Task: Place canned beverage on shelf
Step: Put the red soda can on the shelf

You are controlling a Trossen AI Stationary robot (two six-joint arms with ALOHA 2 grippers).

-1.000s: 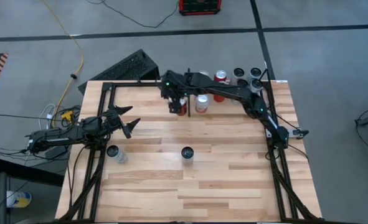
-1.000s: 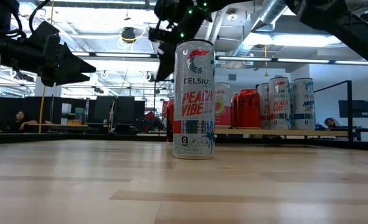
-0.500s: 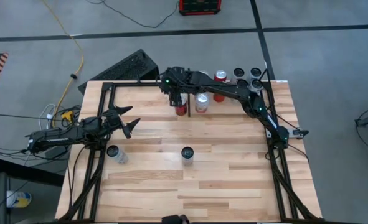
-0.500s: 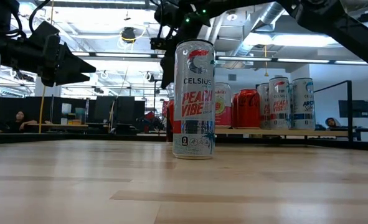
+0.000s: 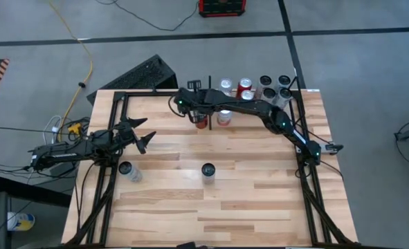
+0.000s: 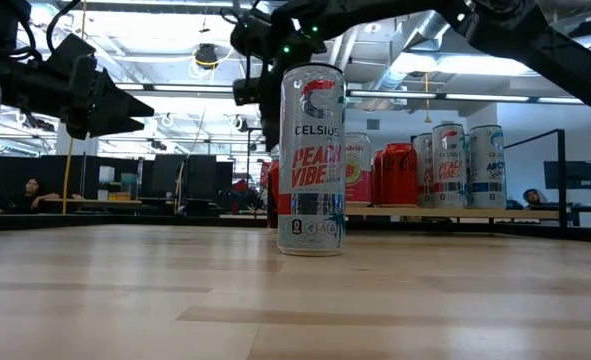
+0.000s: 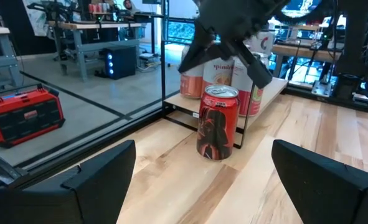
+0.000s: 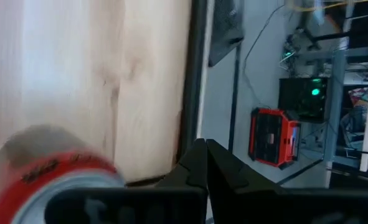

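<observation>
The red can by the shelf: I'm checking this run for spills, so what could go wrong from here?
1. The right gripper is shut and empty right above the red can; a sideways sweep could tip it.
2. The can stands close beside the black divider bar and the pale cans on the shelf, so a knock could topple several.
3. The left gripper waits open, far off.

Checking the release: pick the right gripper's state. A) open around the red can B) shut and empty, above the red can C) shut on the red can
B. The right gripper has its fingers pressed together with nothing between, and the red can stands free beneath it.
</observation>
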